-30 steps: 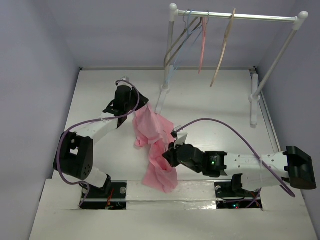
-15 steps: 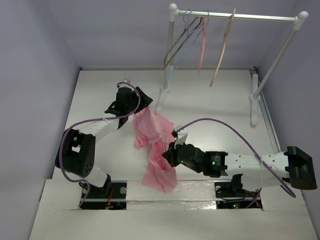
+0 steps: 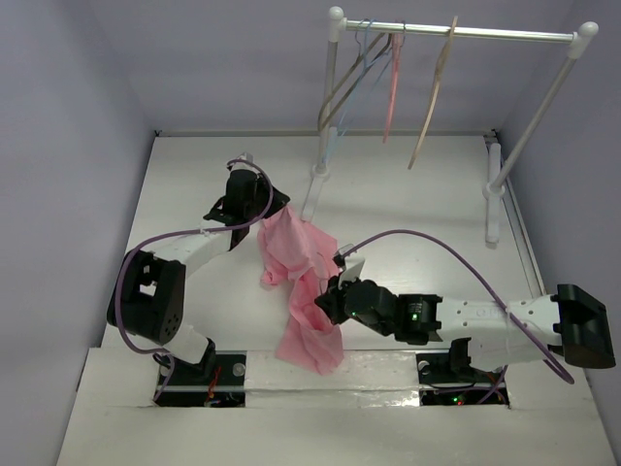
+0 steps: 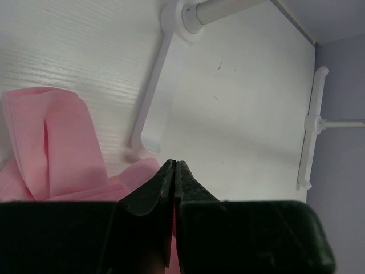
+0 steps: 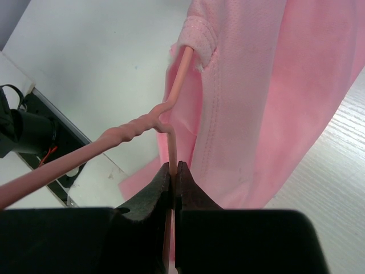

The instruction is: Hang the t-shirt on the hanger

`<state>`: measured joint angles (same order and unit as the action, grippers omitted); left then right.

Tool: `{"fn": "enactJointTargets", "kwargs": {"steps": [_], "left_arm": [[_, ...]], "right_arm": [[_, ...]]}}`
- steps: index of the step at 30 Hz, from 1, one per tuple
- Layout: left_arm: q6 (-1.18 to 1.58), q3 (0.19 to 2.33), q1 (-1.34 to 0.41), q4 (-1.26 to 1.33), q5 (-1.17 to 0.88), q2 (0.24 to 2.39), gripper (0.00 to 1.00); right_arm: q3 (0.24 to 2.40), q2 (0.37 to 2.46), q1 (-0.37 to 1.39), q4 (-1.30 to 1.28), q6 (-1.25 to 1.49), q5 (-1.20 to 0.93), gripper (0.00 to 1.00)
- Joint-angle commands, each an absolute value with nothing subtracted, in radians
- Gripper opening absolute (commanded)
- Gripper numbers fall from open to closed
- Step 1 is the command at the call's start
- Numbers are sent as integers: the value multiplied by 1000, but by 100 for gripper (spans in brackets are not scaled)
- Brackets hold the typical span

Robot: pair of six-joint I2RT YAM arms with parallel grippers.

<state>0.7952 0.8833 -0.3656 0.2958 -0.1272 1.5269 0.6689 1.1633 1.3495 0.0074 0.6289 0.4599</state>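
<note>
**Gripping shirt and hanger over the table**

Pinching the thin pink hanger (image 5: pixel 128 132) just below its twisted neck with the right gripper (image 5: pixel 173 171), jaws pressed together on the wire. Poking one hanger arm into a hemmed opening of the t-shirt (image 3: pixel 296 262). Clamping the left gripper (image 4: pixel 174 168) on the t-shirt's far upper corner, pink fabric showing between the fingers. Draping the crumpled t-shirt between both grippers above the white table (image 3: pixel 417 184), near the rack post (image 3: pixel 313 189).
</note>
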Motion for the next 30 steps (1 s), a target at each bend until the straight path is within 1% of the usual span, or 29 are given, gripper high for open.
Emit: {"fn": "enactJointTargets", "kwargs": {"steps": [1, 8, 12, 14, 17, 20, 21, 22, 23, 24, 25, 26, 28, 30], "left_arm": [[763, 897, -371, 315, -95, 1465, 0], [698, 1046, -267, 177, -101, 1470, 0], [625, 1188, -224, 54, -57, 1468, 0], [603, 1213, -209, 9, -41, 1465, 0], [592, 1198, -195, 2, -60, 1437, 0], [600, 1111, -204, 32, -123, 1373, 0], [606, 1042, -231, 46, -132, 1329, 0], [617, 1004, -232, 64, -155, 1303, 1], [627, 956, -248, 113, -164, 1273, 7], [638, 910, -259, 148, -176, 1244, 14], [650, 812, -268, 188, -205, 1180, 27], [669, 764, -284, 262, -218, 1149, 32], [686, 657, -310, 313, -225, 1066, 39], [695, 597, -357, 380, -218, 1019, 42]], "right_arm": [[649, 1129, 1353, 52, 638, 466, 0], [684, 1132, 1353, -54, 618, 427, 0], [669, 1112, 1353, -78, 635, 399, 0], [655, 1100, 1353, -84, 646, 381, 0], [653, 1072, 1353, -106, 647, 368, 0], [692, 1048, 1353, -162, 643, 394, 0], [715, 1039, 1353, -205, 643, 399, 0], [721, 1026, 1353, -218, 638, 391, 0], [724, 994, 1353, -228, 634, 384, 0], [726, 976, 1353, -245, 626, 365, 0], [718, 956, 1335, -252, 603, 312, 0], [712, 906, 1318, -256, 597, 287, 0], [695, 849, 1252, -265, 572, 224, 0], [667, 757, 1198, -279, 557, 118, 0]]}}
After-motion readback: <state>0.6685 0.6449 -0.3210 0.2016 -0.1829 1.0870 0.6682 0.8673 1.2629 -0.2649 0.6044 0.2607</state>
